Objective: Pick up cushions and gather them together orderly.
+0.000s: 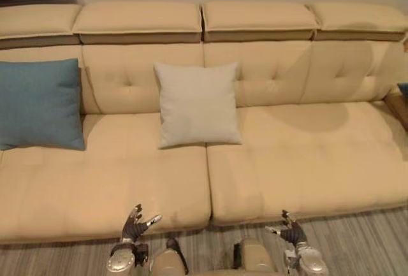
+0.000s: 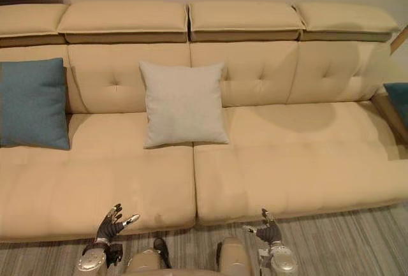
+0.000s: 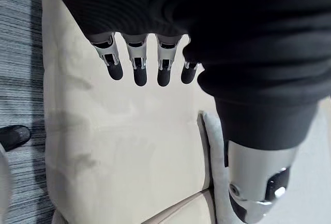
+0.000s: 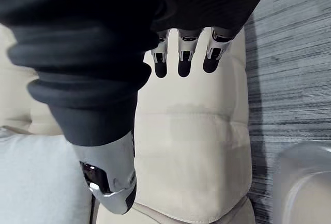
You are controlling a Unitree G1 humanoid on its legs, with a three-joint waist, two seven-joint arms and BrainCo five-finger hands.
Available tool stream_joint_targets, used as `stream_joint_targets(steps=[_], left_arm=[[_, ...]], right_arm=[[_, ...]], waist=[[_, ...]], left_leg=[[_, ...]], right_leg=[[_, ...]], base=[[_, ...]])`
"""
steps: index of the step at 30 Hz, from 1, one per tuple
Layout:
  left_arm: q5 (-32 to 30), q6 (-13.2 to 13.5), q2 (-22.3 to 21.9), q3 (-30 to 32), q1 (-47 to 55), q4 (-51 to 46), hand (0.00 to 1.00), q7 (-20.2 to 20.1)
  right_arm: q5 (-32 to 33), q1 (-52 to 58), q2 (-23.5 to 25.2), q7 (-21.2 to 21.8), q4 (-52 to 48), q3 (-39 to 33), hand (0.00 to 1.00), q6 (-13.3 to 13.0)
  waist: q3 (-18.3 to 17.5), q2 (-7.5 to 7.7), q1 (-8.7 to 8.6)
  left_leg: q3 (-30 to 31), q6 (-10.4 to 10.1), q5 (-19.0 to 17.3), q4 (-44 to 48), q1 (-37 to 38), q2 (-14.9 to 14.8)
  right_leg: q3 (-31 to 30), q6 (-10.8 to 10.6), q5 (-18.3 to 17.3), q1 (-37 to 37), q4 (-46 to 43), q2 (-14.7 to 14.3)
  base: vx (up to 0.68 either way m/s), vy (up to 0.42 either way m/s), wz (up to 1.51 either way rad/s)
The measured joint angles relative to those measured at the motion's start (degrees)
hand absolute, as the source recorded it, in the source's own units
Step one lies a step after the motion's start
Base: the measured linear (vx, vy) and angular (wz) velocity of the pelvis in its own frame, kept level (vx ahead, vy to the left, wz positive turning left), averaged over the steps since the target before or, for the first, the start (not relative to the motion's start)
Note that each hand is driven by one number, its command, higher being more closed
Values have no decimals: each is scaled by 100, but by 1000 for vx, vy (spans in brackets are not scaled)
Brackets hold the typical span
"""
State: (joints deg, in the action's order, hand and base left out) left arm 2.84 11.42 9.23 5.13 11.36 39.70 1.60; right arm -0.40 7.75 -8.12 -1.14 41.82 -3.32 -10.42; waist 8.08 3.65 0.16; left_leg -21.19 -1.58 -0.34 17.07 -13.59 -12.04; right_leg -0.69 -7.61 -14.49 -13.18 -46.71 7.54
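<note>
A pale grey cushion leans upright against the backrest at the middle of the beige sofa. A blue cushion leans on the backrest at the sofa's left end. My left hand hovers low at the sofa's front edge, left of centre, fingers relaxed and holding nothing. My right hand hangs at the front edge right of centre, open and empty too. Both hands are far from either cushion. The left wrist view shows straight fingers above the seat; the right wrist view shows the same.
A third blue object peeks in at the sofa's far right end beside a wooden armrest. Striped grey carpet runs along the sofa front. The right half of the seat is bare.
</note>
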Motion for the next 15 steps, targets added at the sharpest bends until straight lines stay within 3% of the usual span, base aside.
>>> stream_joint_targets(steps=[2,3,5,7,11,13,15], left_arm=[[111,13,-305,-99,-16,-110,0,38],[133,2,-382,-115,-12,-93,0,65],[190,-4,-494,-117,-13,-88,0,104],[211,2,-546,-117,7,-90,0,103],[210,5,-561,-97,137,-89,0,98],[222,4,-563,-97,239,-87,0,99],[231,1,-549,-96,228,-83,0,105]], right_arm=[[4,-198,-163,-40,8,-19,0,-6],[4,-244,-187,-104,13,-16,0,5],[9,-304,-252,-172,65,-24,0,23],[9,-200,-258,-255,84,-183,0,44],[1,-242,-378,-255,88,-291,0,67],[-12,-276,-383,-255,88,-309,0,71],[-16,-261,-341,-255,86,-373,0,81]], waist=[[56,-384,129],[101,-456,128],[167,-573,74],[186,-536,56],[181,-524,75],[167,-564,63],[120,-638,63]], left_leg=[[80,-136,573,-395,-369,-230],[49,-200,797,-680,-381,-285],[81,-308,841,-1047,-373,-338],[140,-310,833,-655,-256,-263],[488,-286,-247,375,-28,99],[689,-337,-531,196,292,278],[664,-341,-559,-341,579,372]], right_leg=[[388,388,-397,100,1139,-312],[474,571,-500,126,1481,-408],[647,767,-497,140,1798,-530],[692,917,-285,110,1974,-520],[339,872,-4,-94,2097,-449],[157,788,107,-110,2164,-457],[15,645,232,-116,2336,-459]], base=[[-336,-229,-29],[-409,-247,-20],[-336,-182,0],[-283,-113,10],[-202,-24,-29],[-96,74,-48],[-92,126,-39]])
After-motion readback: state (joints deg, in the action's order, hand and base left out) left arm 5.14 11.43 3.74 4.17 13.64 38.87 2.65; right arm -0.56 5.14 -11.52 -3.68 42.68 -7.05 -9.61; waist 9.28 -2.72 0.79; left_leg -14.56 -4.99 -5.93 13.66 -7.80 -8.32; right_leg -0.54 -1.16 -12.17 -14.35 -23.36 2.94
